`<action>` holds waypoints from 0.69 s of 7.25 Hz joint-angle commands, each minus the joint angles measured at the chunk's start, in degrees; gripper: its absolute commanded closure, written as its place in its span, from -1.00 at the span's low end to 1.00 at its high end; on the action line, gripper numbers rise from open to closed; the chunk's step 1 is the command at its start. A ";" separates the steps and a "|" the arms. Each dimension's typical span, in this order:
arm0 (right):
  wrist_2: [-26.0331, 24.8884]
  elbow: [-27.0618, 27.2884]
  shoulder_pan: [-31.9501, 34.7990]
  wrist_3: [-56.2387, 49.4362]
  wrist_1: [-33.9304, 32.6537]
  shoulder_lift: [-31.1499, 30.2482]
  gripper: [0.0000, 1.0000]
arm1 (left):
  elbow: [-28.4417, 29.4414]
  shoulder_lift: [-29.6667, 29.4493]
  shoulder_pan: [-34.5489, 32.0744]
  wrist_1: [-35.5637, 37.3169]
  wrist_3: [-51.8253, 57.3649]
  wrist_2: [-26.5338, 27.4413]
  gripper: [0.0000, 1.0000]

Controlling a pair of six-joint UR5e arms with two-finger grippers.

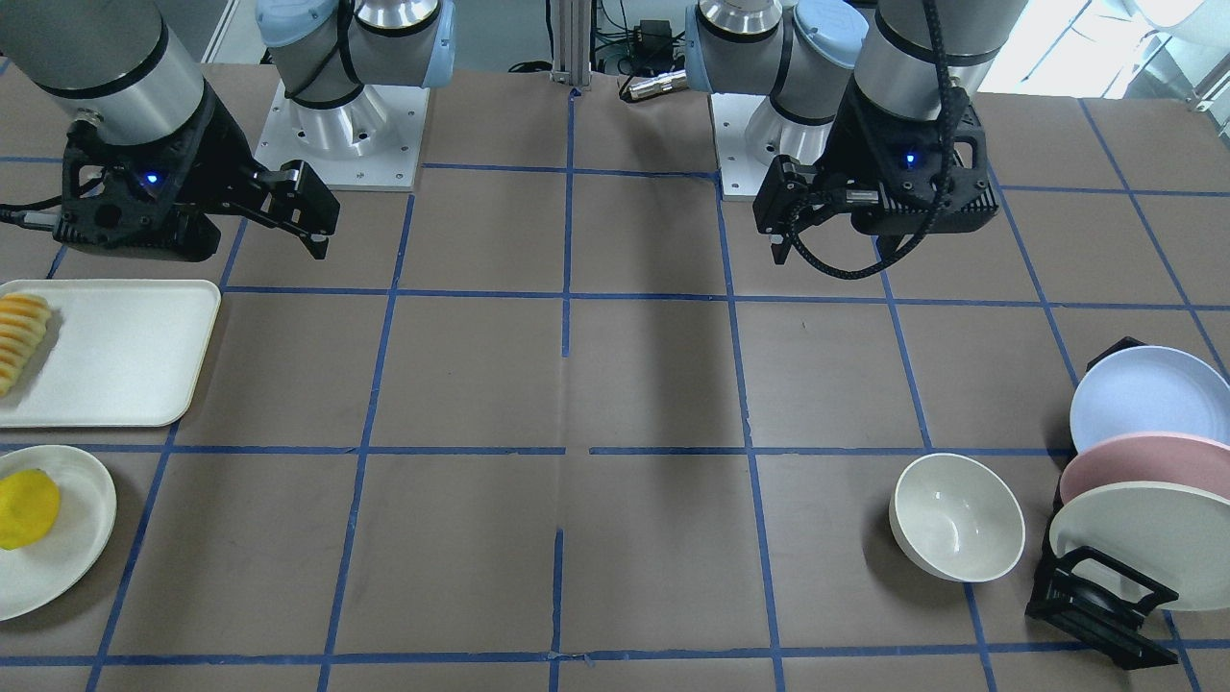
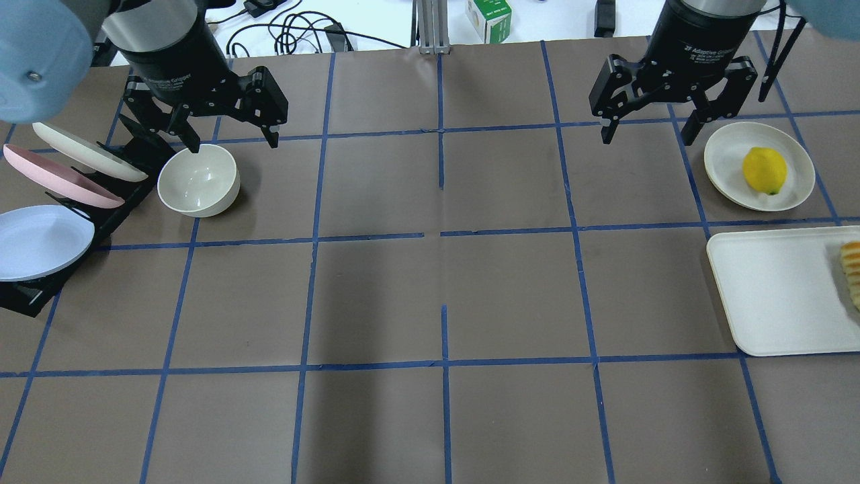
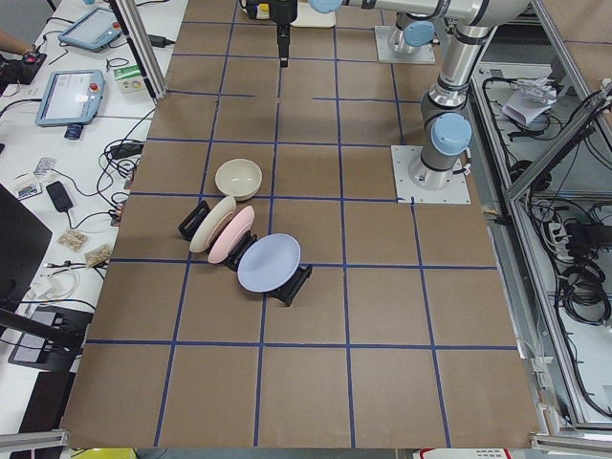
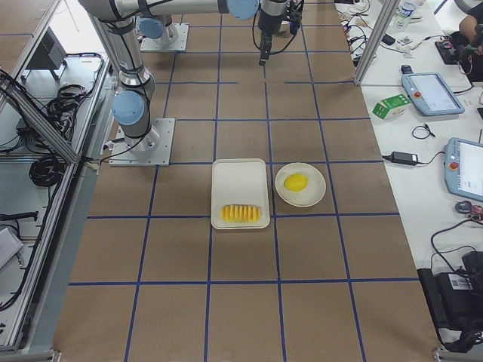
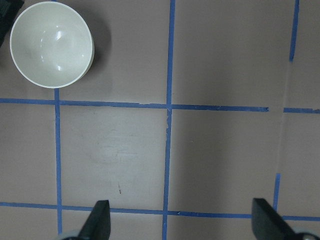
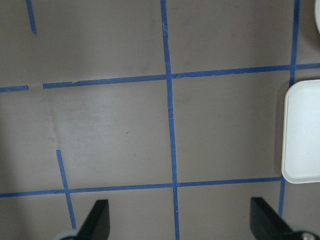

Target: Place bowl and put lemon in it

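Observation:
The off-white bowl (image 2: pixel 198 180) stands upright on the table beside the plate rack; it also shows in the front view (image 1: pixel 958 517) and at the top left of the left wrist view (image 5: pixel 51 44). My left gripper (image 2: pixel 232 138) hangs open and empty well above the table, off to one side of the bowl. The yellow lemon (image 2: pixel 764 170) lies on a flat cream plate (image 2: pixel 722 161), and shows in the front view (image 1: pixel 27 507) too. My right gripper (image 2: pixel 646 138) is open and empty, high above the table, beside that plate.
A black rack holds a blue plate (image 2: pixel 40 240), a pink plate (image 2: pixel 60 178) and a cream plate (image 2: pixel 87 151) right next to the bowl. A white tray (image 2: pixel 772 296) with a row of sliced yellow-orange food (image 2: pixel 852 269) lies near the lemon's plate.

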 commanded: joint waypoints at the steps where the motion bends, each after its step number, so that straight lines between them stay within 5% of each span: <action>1: 0.00 0.01 -0.05 0.00 0.12 0.01 -1.00 | 0.00 0.14 -0.02 -0.05 0.00 0.00 -1.00; 3: 0.00 0.01 -0.13 -0.44 -0.67 0.09 -1.00 | 0.26 -0.12 0.50 0.21 0.61 -0.44 -1.00; 5: 0.00 0.01 -0.31 -0.88 -0.84 0.44 -1.00 | 0.35 -3.62 9.60 0.83 4.02 -1.49 -1.00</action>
